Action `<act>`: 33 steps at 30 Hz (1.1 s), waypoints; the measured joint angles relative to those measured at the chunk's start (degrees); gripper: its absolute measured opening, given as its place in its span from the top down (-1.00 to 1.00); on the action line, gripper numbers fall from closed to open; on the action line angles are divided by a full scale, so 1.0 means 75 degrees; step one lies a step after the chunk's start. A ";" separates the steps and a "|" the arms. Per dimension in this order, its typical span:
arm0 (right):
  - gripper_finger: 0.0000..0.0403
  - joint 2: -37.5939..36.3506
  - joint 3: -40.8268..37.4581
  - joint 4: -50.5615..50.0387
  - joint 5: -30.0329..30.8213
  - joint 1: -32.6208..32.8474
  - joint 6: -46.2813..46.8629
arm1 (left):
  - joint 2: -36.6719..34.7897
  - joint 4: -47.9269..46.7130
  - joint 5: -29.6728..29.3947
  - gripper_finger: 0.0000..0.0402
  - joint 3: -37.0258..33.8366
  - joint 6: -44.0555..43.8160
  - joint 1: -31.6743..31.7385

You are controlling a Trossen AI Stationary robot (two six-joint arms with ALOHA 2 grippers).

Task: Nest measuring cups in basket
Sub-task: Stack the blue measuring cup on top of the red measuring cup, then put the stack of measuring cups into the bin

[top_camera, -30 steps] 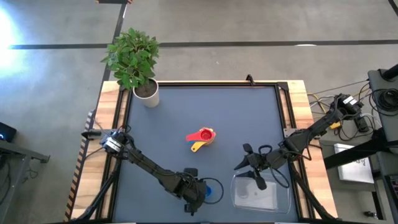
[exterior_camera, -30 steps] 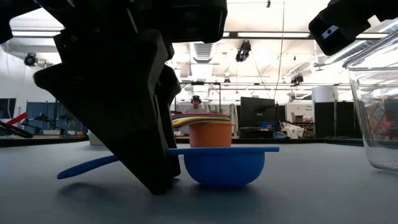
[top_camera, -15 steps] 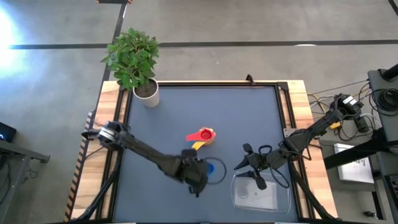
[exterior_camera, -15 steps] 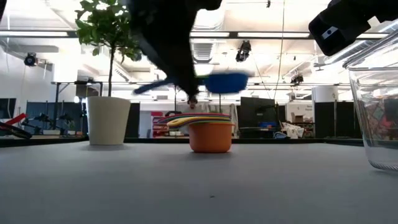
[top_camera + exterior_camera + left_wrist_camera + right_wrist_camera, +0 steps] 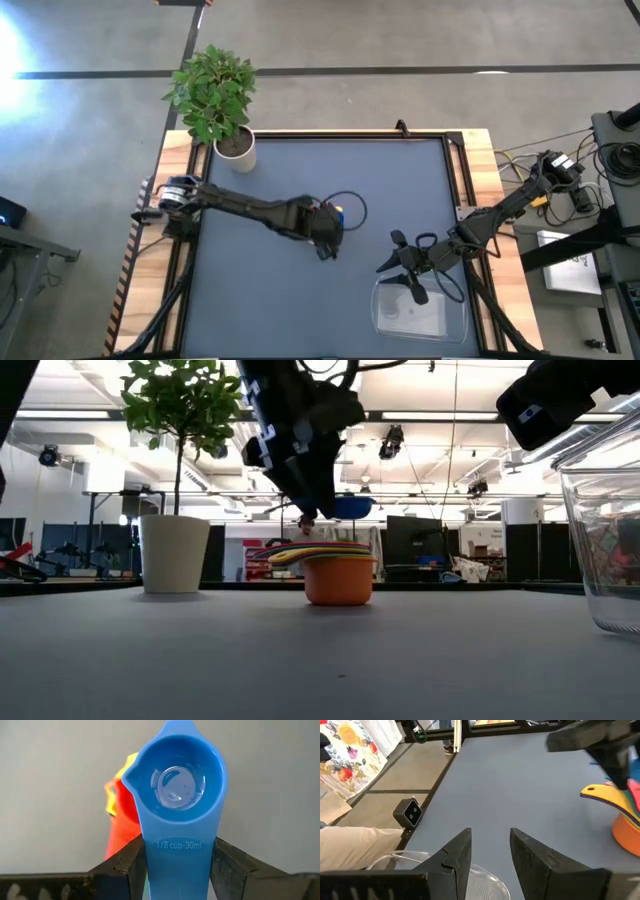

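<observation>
My left gripper is shut on a blue measuring cup and holds it just above a stack of nested cups in the middle of the table. The stack has an orange cup at the bottom. In the high view my gripper hides most of the stack. My right gripper hangs open over the far left corner of the clear basket, with nothing between its fingers. My left gripper pinches the blue cup's flat handle between its two fingers, one on each long edge. The fingers slant down from the table's left side and lie along the handle. The bowl sticks out past the fingertips, mouth up, clear of the stack.
A white pot with a green plant stands at the far left corner. The basket sits at the near right. A person's leg in light trousers shows beside the table in the right wrist view.
My left gripper has lifted the blue cup off the table near the front edge. It has carried the cup up and toward the far edge to above the stack, turning as it went. The cup now hangs clear of the table.
</observation>
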 joint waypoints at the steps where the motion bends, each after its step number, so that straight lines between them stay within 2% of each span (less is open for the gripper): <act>1: 0.39 0.0000 0.0000 -0.0034 0.0000 0.0000 0.0002 | 0.0000 0.0019 0.0001 0.25 0.0000 0.0062 0.0072; 6: 0.39 0.0000 -0.0003 -0.0264 0.0000 0.0000 0.0003 | -0.0003 0.0085 0.0474 0.25 -0.0120 0.0150 0.0393; 11: 0.39 0.0000 -0.0006 -0.0287 0.0000 0.0000 0.0003 | -0.0003 0.0089 0.0550 0.24 -0.0240 -0.0004 0.0470; 13: 0.39 0.0000 -0.0006 -0.0286 0.0000 0.0000 -0.0003 | -0.0003 0.0088 0.0556 0.10 -0.0268 -0.0017 0.0467; 18: 0.39 0.0000 -0.0006 -0.0286 0.0000 0.0000 0.0000 | -0.0003 0.0074 0.0556 -0.45 -0.0274 -0.0156 0.0465; 21: 0.39 0.0000 -0.0006 -0.0286 0.0000 0.0000 0.0016 | -0.0003 0.0024 0.0553 -0.59 -0.0274 -0.0297 0.0465; 30: 0.39 0.0000 -0.0006 -0.0289 0.0000 0.0000 0.0015 | -0.0003 0.0006 0.0537 -0.51 -0.0274 -0.0791 0.0240; 33: 0.39 0.0000 -0.0006 -0.0290 0.0000 0.0000 -0.0001 | -0.0003 -0.0035 0.0291 -0.48 -0.0274 -0.0826 0.0054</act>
